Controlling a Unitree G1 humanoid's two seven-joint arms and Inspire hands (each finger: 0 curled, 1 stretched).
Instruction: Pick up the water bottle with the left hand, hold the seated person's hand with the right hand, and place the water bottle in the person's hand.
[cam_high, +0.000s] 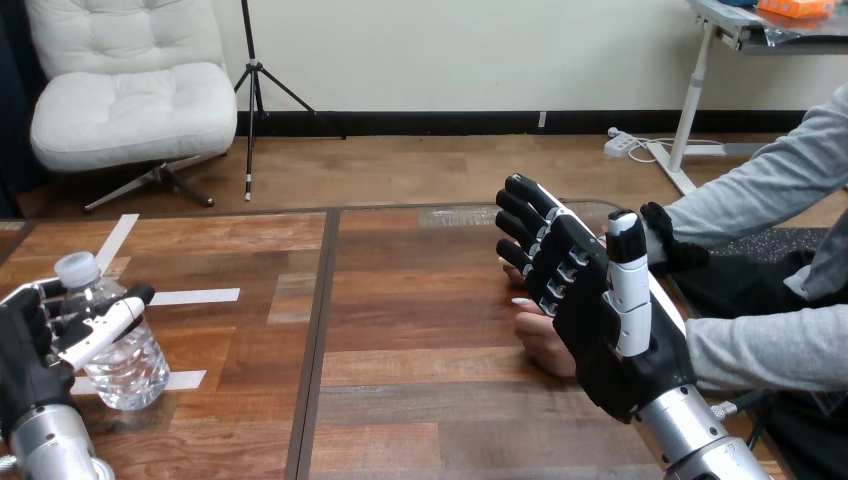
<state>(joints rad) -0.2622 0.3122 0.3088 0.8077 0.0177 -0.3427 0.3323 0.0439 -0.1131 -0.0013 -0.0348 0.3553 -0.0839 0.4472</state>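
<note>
Water bottle (130, 365): clear plastic, white cap (77, 268), water inside. Position: near-left corner of worktop (420, 410), base on or just above the wood, can't tell which. Long axis approx. upright, top leaning slightly left. Left hand (28, 360): wrapped round the bottle, fingers on its left side, thumb across the front, so a closed grasp w/ the bottle inside it. Right hand (600, 330): right-centre of worktop, palm toward the camera, fingers extended up and to the left, thumb straight up, i.e. spread, not clenched. Person's hand (545, 345): directly behind the right hand's palm, touching or just beside it; no robot finger seen curling round it, so a hold can't be confirmed. Key relation: person's hand lies well to the right of the bottle, at about the same near-far depth, w/ the worktop's centre seam between them. Judgement: next move is a rightward carry by the left arm, the only one on the bottle; bottle should stay upright and arrive at the open side of the person's hand, which the right hand partly screens. Markings: no label or readable print on bottle; white tape strips (195, 296) beside it are blank.
</note>
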